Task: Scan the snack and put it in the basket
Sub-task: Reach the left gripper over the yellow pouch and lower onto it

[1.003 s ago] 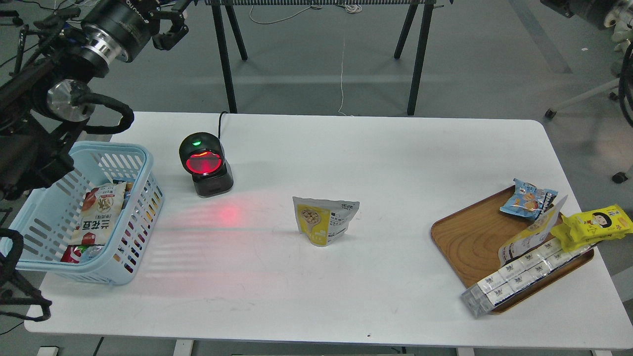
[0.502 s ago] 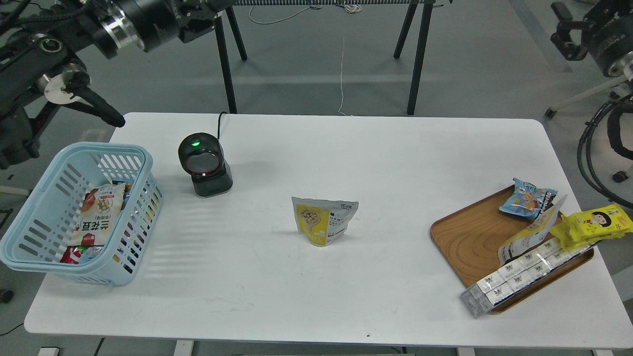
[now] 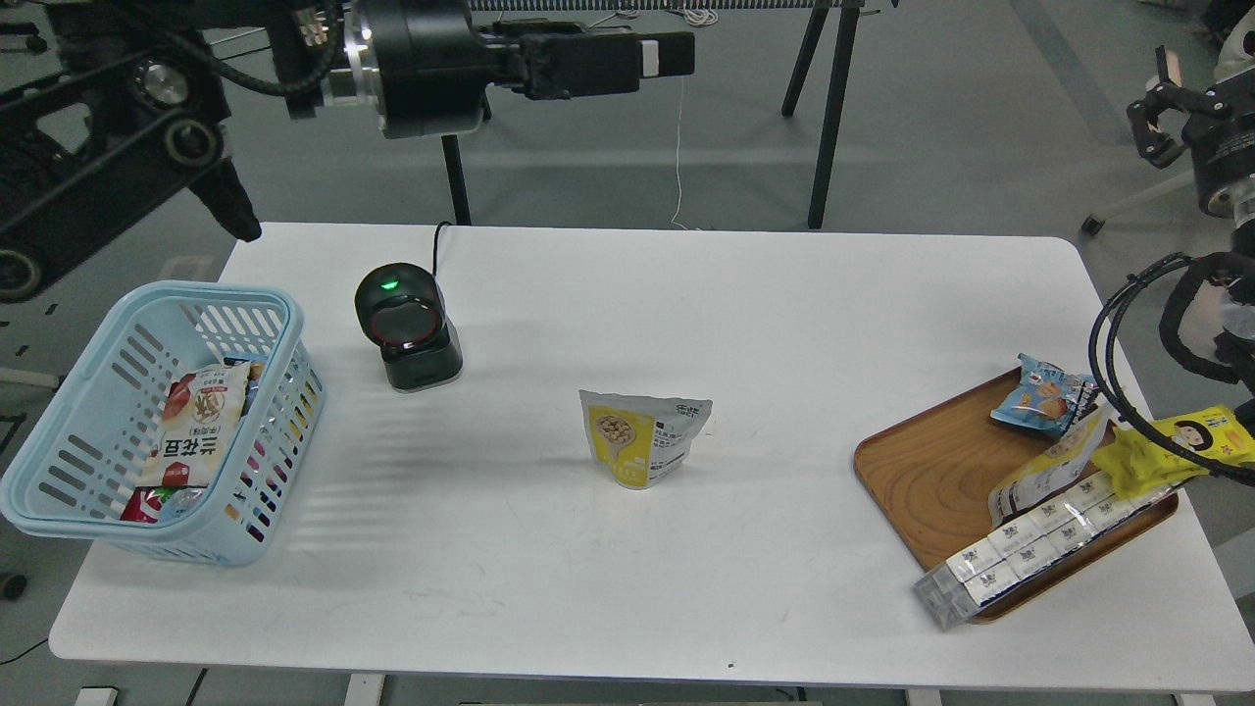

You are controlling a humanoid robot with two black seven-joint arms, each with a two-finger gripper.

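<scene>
The snack [image 3: 642, 436], a small yellow pouch with a round nut picture and a white text panel, stands upright at the middle of the white table. The light blue basket [image 3: 235, 294] sits at the table's left end and holds several packets. My left gripper [image 3: 672, 54] is high above the table's far edge and points right, far from the pouch; its fingers overlap side-on. My right gripper [image 3: 1155, 103] is high beyond the table's right end, with its fingers apart and empty.
A black barcode scanner [image 3: 407, 328] with a green light stands right of the basket. A brown wooden tray [image 3: 931, 471] at the right holds a blue biscuit packet [image 3: 1044, 395], a yellow cartoon-face packet [image 3: 1191, 441], a white box strip [image 3: 1029, 549] and another pouch. My right arm's cable loops over the tray's corner.
My left arm has swung right and its gripper now reaches out above the far edge. My right arm has come lower at the right edge. The scanner's red glow went out.
</scene>
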